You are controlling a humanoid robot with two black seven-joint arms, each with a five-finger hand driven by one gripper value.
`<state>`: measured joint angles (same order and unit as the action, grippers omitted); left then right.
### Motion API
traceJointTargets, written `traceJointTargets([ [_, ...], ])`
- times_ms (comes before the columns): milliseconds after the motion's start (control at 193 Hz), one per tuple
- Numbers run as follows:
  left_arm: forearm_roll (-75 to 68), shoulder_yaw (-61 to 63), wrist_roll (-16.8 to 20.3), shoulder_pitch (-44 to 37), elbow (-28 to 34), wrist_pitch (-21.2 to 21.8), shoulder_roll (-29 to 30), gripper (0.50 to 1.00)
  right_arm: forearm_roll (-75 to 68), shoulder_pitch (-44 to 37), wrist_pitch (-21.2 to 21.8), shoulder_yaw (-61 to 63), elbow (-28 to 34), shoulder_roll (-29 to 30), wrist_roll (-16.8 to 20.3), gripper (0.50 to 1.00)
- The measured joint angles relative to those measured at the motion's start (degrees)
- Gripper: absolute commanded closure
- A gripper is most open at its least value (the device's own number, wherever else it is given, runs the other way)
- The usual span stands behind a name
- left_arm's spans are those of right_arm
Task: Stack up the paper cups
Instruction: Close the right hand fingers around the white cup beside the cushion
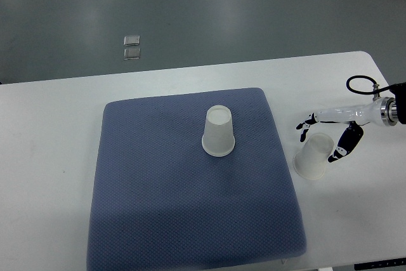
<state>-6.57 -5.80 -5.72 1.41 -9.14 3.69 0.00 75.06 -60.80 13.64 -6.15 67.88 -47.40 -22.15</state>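
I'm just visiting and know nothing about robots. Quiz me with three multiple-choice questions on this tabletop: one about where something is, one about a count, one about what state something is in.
1. Where does the cup farther from the right hand stand?
A. on the blue mat
B. on the bare white table
C. on the floor

2. How many cups are on the table?
A. one
B. two
C. four

3. What is the right hand doing?
A. resting far from any cup
B. holding a cup high above the mat
C. open around the upside-down cup beside the mat

Answers:
1 A: the cup stands mouth-down near the mat's middle.
2 B: one cup is on the mat, one is off its right edge.
3 C: the fingers are spread either side of the cup's base; a firm grasp is not evident.
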Motion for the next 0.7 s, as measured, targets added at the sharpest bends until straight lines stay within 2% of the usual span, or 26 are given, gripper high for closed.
traceJointTargets([
  [701, 0.0, 0.0, 0.0, 0.0, 0.0, 0.0, 0.0, 0.5, 0.5, 4.2, -6.9, 0.1, -0.5, 1.1, -0.1, 0.591],
])
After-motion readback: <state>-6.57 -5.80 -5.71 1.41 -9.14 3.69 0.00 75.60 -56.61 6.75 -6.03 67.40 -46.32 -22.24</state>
